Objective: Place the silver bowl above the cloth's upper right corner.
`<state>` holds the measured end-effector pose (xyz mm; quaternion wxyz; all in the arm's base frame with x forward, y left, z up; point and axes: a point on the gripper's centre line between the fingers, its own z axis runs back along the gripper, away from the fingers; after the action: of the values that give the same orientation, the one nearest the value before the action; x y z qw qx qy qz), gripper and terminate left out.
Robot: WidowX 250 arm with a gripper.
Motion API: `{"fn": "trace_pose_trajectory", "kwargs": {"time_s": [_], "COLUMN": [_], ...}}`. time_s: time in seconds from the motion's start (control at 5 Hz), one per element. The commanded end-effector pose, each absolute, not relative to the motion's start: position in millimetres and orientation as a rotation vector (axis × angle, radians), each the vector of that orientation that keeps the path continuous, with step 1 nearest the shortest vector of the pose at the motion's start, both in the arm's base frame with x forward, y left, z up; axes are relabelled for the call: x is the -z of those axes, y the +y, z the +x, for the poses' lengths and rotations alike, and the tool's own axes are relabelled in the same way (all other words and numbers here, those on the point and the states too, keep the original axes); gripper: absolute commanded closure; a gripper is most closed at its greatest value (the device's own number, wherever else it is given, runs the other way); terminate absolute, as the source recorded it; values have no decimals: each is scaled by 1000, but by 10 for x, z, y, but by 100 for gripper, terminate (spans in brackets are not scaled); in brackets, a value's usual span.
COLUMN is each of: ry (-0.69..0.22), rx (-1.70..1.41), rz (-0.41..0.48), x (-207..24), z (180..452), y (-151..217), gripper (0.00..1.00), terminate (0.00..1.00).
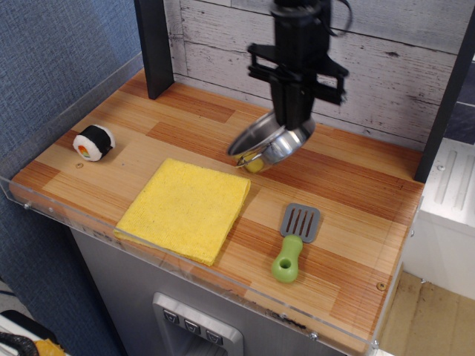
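Observation:
The silver bowl [267,144] hangs tilted in the air, its open side facing left and up, just beyond the upper right corner of the yellow cloth [187,208]. My black gripper [291,126] comes down from above and is shut on the bowl's right rim. The bowl's lower edge is close to the wooden table; I cannot tell whether it touches. The cloth lies flat and bare near the front left edge.
A sushi-roll toy [93,141] lies at the left. A grey spatula with a green handle [292,242] lies right of the cloth. A dark post [154,46] stands at the back left. A plank wall [386,67] closes the back; a clear rim [44,208] edges the table.

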<state>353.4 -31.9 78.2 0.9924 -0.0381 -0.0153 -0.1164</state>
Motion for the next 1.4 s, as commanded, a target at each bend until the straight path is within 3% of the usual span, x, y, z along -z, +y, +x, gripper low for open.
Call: {"fn": "trace_pose_trajectory", "kwargs": {"time_s": [0.0, 0.4, 0.6, 0.8, 1.2], "ry": [-112, -140, -113, -101, -112], "rx": [312, 363, 371, 358, 290], "rz": [-33, -15, 2, 30, 39], "x": [-875, -863, -744, -566, -456], "z": [3490, 3364, 3320, 3318, 3478], "y": [-608, -814, -860, -812, -615], "gripper": [100, 100, 100, 100, 100], "terminate": [0, 0, 0, 0, 0]}}
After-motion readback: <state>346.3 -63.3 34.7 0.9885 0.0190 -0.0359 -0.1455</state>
